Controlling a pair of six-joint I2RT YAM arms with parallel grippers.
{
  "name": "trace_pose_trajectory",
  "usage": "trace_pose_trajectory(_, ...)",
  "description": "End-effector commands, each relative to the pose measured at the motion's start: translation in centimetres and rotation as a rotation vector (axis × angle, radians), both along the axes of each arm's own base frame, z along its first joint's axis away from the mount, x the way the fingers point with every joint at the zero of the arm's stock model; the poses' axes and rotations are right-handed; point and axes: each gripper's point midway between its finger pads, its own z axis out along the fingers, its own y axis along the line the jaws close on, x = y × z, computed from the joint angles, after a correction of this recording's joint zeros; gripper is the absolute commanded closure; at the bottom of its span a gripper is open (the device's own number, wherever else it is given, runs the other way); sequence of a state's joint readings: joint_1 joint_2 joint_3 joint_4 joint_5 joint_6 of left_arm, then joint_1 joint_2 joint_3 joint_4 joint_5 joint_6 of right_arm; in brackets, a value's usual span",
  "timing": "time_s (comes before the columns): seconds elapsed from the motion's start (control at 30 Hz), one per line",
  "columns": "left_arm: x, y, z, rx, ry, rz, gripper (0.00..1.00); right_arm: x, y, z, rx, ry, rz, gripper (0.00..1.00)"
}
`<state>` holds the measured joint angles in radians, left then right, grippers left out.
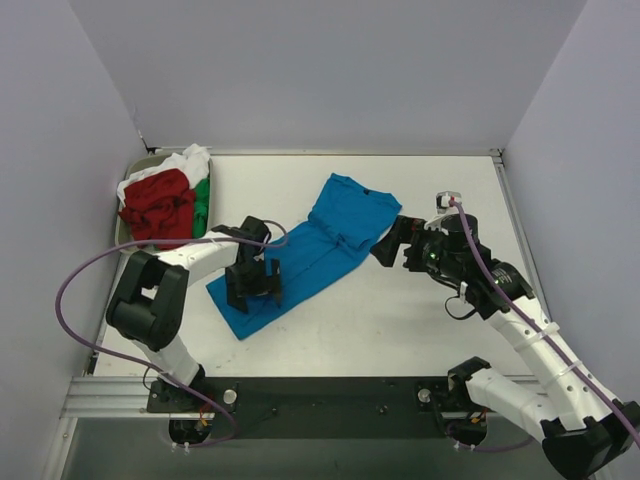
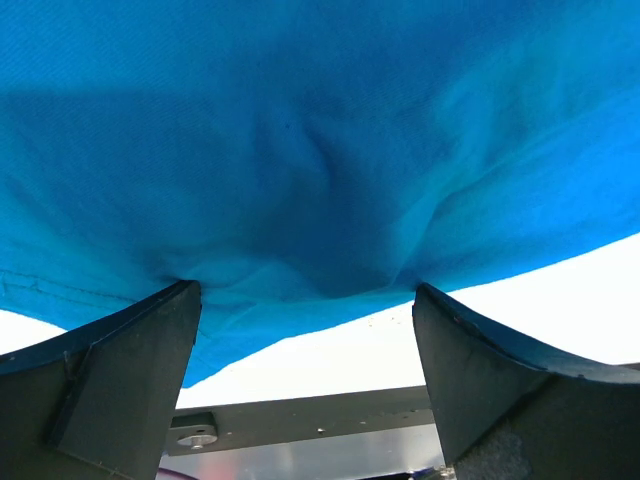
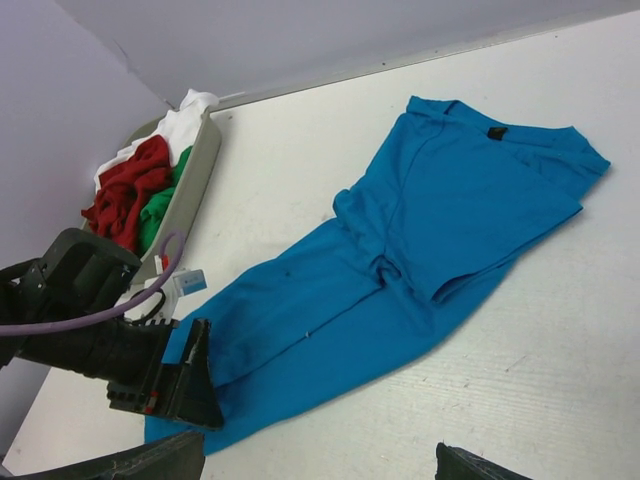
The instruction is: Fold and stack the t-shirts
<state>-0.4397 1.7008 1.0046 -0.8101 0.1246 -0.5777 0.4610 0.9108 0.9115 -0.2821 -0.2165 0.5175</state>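
blue t-shirt [image 1: 318, 250] lies diagonal mid-desk [image 1: 400, 330], long sides folded in, collar end far; left gripper [image 1: 252, 285] sits at the near hem, fingers spread, cloth bunching between them, probably lining up a pinch for the crosswise fold; right gripper [image 1: 392, 243] spread wide, empty, just beside the sleeve; remaining t-shirts [image 1: 160, 205] (red, green, white) heaped in tray [image 3: 195, 170].

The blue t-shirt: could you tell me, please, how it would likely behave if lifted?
The blue t-shirt lies creased and folded over itself, so it would probably hang limp and unfold. It bunches at the left end effector, suggesting light cloth that likely wrinkles rather than slides when pushed.
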Motion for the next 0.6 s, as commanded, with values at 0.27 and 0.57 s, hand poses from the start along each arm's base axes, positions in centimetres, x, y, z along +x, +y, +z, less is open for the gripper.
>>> trace_pose_trajectory(0.27,-10.2,-8.9,-5.5,-0.164,0.148,-0.053,0.03,-0.2,-1.0,-0.5,-0.051,-0.009,-0.015,0.00)
trace_pose_trajectory(0.57,-17.2,-19.9,-6.4,-0.240,0.186,-0.228,0.03,-0.4,-2.4,-0.4,-0.057,-0.003,-0.044,0.00)
